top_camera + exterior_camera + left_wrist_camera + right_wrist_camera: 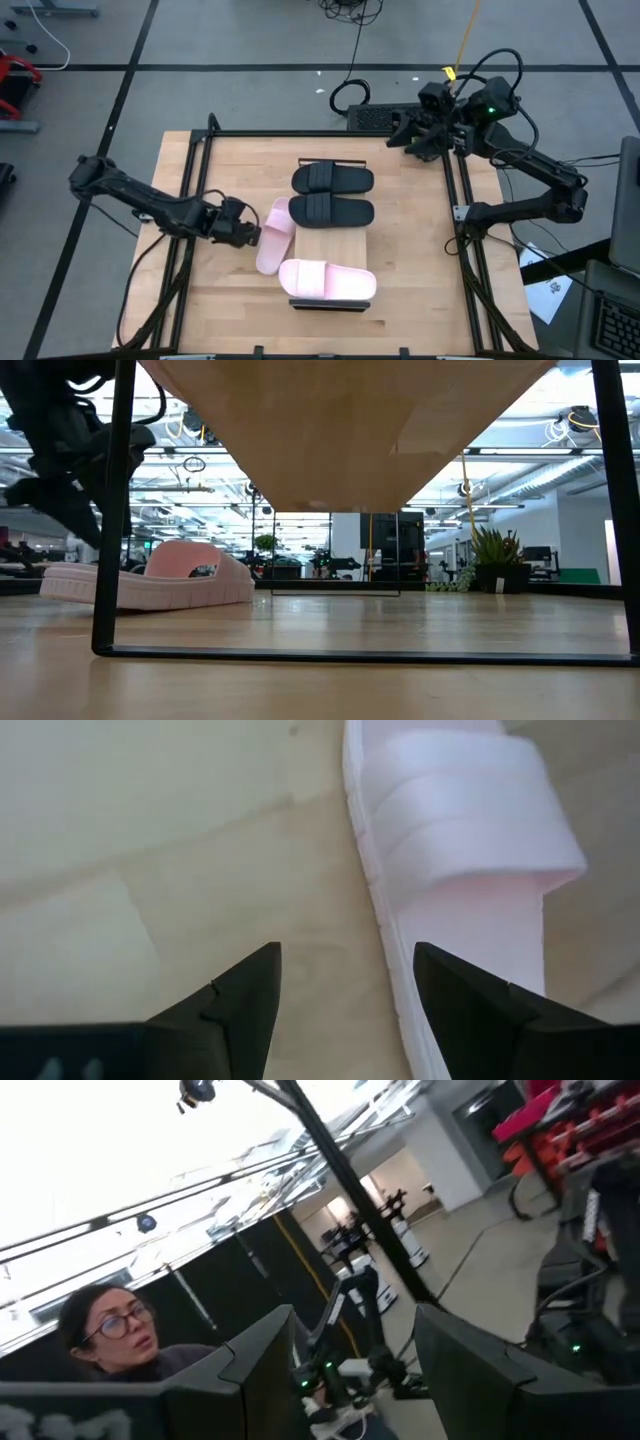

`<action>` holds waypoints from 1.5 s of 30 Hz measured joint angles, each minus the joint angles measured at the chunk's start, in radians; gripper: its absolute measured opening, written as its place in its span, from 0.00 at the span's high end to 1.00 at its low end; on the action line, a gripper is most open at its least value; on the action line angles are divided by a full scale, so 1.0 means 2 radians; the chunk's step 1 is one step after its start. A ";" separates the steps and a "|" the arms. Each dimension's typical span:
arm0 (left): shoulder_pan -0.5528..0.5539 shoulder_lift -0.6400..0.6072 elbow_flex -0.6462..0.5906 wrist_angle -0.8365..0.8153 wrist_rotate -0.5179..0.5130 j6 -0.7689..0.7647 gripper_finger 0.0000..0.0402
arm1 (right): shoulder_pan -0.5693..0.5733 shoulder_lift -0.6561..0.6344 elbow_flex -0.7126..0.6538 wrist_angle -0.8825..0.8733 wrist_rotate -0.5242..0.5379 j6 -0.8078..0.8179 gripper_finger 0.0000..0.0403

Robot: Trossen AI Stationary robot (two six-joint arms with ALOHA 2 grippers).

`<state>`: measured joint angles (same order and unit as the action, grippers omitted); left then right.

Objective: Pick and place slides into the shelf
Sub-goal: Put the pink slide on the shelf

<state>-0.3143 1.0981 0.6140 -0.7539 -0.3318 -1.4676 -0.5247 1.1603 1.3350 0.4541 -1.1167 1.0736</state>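
Two black slides [333,179] [333,211] and one pale pink slide [327,280] lie side by side on the shelf [335,245], a light-wood panel in the middle of the table. The other pink slide [275,236] [470,830] rests sole-down on the tabletop just left of the shelf. My left gripper [252,236] [345,1010] is open and slants down beside that slide's left edge. One finger [470,1010] is over the sole's rim, and bare wood shows between the fingers. In the low view it hangs above the slide [150,585]. My right gripper [400,135] [350,1370] waits open, raised at the far right corner.
The shelf's thin dark metal frame [115,510] stands close to the loose pink slide. A bare stretch of shelf [335,247] lies between the black pair and the pink slide. A black frame [190,200] borders the table. A person [110,1335] shows in the room beyond.
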 joint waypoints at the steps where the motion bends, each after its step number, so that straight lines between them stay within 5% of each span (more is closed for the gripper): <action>1: 0.003 -0.001 0.000 0.001 -0.005 0.017 0.43 | 0.000 0.000 0.000 -0.004 0.006 -0.006 0.51; 8: 0.055 -0.004 0.000 0.010 -0.005 0.128 0.43 | 0.000 0.009 0.000 -0.011 0.034 -0.033 0.51; 19: 0.130 -0.030 0.000 0.053 0.097 0.311 0.43 | -0.001 0.034 0.000 -0.011 0.037 -0.038 0.51; 27: 0.178 -0.033 0.000 0.068 0.105 0.438 0.43 | -0.010 0.037 0.000 -0.009 0.053 -0.047 0.51; 33: 0.282 -0.032 0.000 0.072 0.168 0.542 0.43 | -0.010 0.036 0.000 -0.007 0.062 -0.049 0.51; 45: 0.498 -0.032 0.000 0.122 0.427 0.688 0.43 | -0.010 0.036 0.000 -0.005 0.063 -0.036 0.51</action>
<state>0.6812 1.0336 0.6140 -0.5094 0.5223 -0.0924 -0.5438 1.2331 1.3350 0.4438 -0.9912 1.0008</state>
